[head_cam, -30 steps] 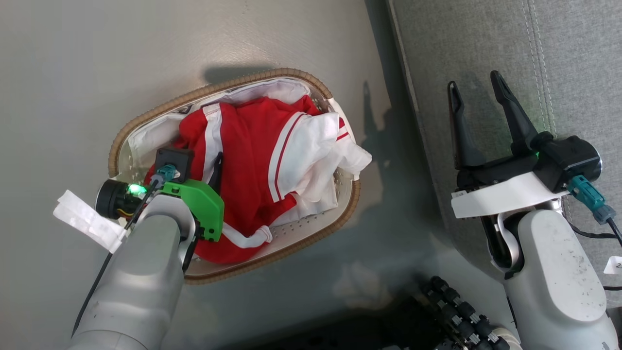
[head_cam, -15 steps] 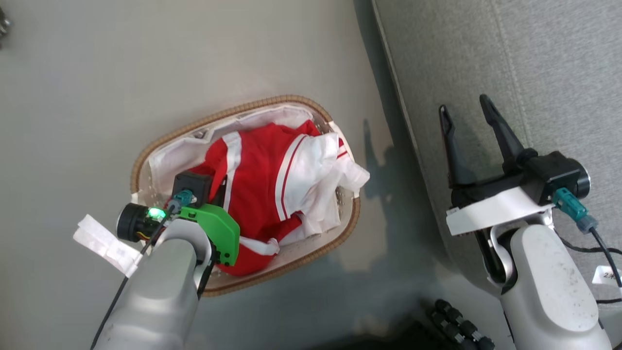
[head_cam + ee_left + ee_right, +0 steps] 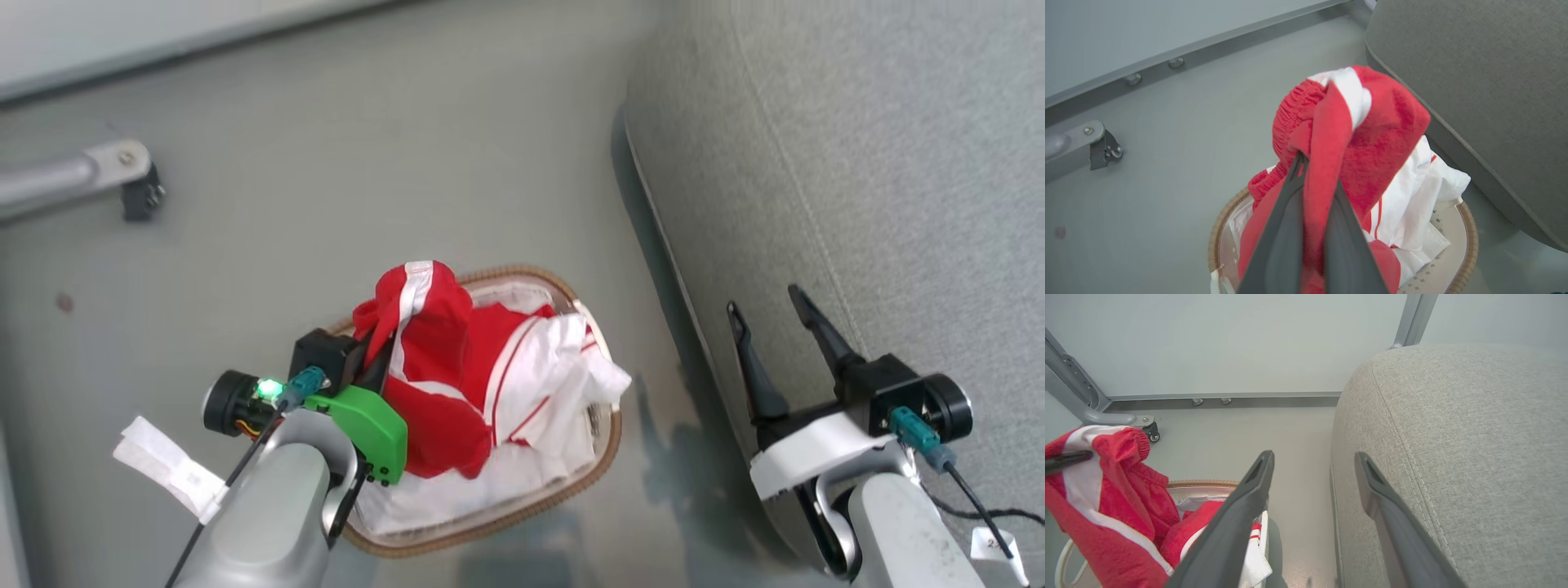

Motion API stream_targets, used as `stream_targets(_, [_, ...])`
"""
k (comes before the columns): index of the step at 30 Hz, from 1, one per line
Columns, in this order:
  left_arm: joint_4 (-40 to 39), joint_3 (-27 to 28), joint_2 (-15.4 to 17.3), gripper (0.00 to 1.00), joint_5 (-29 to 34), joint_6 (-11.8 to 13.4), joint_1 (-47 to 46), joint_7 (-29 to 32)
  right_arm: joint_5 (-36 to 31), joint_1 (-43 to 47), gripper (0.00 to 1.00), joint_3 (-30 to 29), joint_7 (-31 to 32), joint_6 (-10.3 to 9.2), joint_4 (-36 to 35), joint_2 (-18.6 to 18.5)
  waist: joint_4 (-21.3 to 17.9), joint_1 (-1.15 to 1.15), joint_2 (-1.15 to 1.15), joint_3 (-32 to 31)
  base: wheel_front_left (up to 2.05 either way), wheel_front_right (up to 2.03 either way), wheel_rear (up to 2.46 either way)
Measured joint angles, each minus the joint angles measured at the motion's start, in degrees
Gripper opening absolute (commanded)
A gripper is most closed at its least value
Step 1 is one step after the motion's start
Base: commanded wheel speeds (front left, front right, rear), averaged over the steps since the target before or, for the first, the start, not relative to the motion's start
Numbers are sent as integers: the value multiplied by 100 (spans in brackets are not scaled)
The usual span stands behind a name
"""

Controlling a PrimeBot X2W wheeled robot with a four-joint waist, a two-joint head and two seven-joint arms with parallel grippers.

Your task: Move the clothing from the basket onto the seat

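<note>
The basket [image 3: 584, 478] stands on the grey floor left of the seat [image 3: 857, 163]. My left gripper [image 3: 374, 359] is shut on a red garment with a white stripe [image 3: 424, 322], and its bunched top hangs above the rim. In the left wrist view the red cloth [image 3: 1384, 134] is pinched between the fingers of the left gripper [image 3: 1318, 169]. The other garment, with white red-trimmed sleeves [image 3: 555, 384], lies in the basket. My right gripper [image 3: 763, 300] is open and holds nothing, up against the seat's front edge. The right wrist view has the open right gripper [image 3: 1314, 456] beside the seat [image 3: 1453, 437].
A grey metal frame leg with a castor [image 3: 122, 171] stands on the floor at the far left. A wall with a metal base rail [image 3: 1208, 45] runs behind the basket. Bare floor lies between the basket and the seat's side.
My left gripper has shut on the red striped garment and pulled its top up out of the basket. The head camera has tilted. The right gripper stays open.
</note>
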Motion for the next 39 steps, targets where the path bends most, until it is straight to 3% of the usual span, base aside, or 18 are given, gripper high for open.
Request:
stream_targets(13, [-1348, -183, 556, 0, -316, 0, -428, 116, -86, 620, 100, 266, 0, 0, 137, 0, 279, 0, 0, -1694, 0, 0, 0])
stream_targets(25, [-2493, -46, 1020, 0, -648, -9, -1274, 837, -136, 580, 100, 845, 1, 0, 141, -2, 391, 0, 0, -2552, 0, 0, 0])
stream_targets(29, [-2693, -112, 1022, 0, -648, -8, -1406, 1068, -123, 398, 100, 1163, 0, 0, 142, -2, 434, 0, 0, -2618, 0, 0, 0])
stream_targets(39, [-2873, -428, 621, 0, -615, 59, -1787, 1413, 38, -578, 100, 2199, 0, 1, 332, 1, 767, 0, 0, -2658, 0, 0, 0])
